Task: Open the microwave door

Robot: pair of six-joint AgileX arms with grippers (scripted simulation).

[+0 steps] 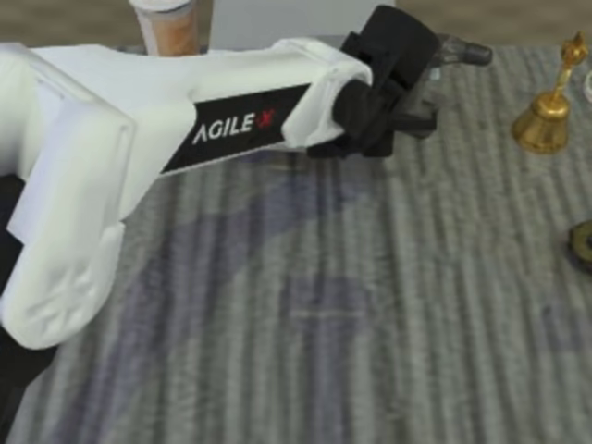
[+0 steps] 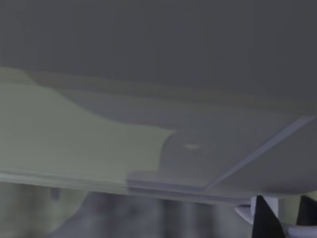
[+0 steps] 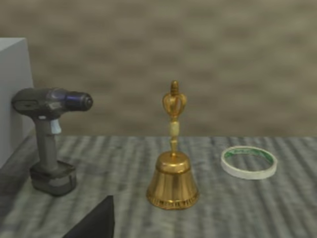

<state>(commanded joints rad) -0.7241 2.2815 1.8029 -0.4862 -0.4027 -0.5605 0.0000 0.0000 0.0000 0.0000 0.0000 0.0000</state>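
While the left arm reaches across the worktop (image 1: pixel 370 314), its tool (image 1: pixel 421 88) sits at the microwave (image 1: pixel 277 20). Its grip I cannot tell. The right tool is out of the top view.

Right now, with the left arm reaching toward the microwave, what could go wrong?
1. The left arm hides the left gripper in the top view, and the left wrist view shows a grey microwave surface filling most of the frame, so the hold on the door handle cannot be checked; it may slip.
2. The power drill stands right beside the microwave; a swinging door or arm could topple it.
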